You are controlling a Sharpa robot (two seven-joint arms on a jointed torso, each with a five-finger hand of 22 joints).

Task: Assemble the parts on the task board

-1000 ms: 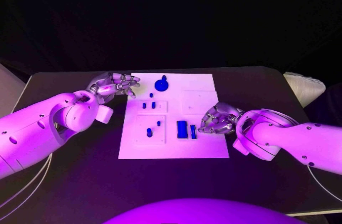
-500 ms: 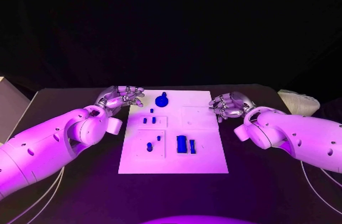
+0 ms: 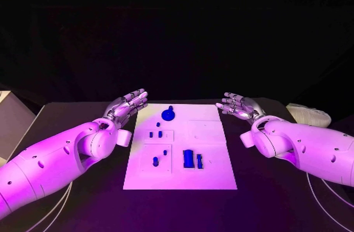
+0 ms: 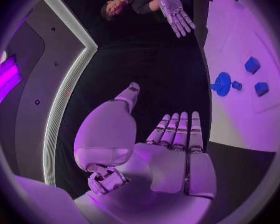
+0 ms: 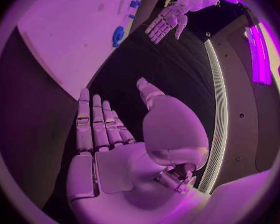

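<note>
Board (image 3: 210,175) sits flat mid-bench (image 3: 73,191), long side running away from the robot, with the blue parts on it: a round one (image 3: 168,114) at the far end, three small ones (image 3: 155,134) just below it, two pegs and a pair of bars (image 3: 192,159) nearer the robot. Left hand (image 3: 125,105) and right hand (image 3: 237,106) flank the far end, fingers straight and spread, holding nothing, neither touching the board.
</note>
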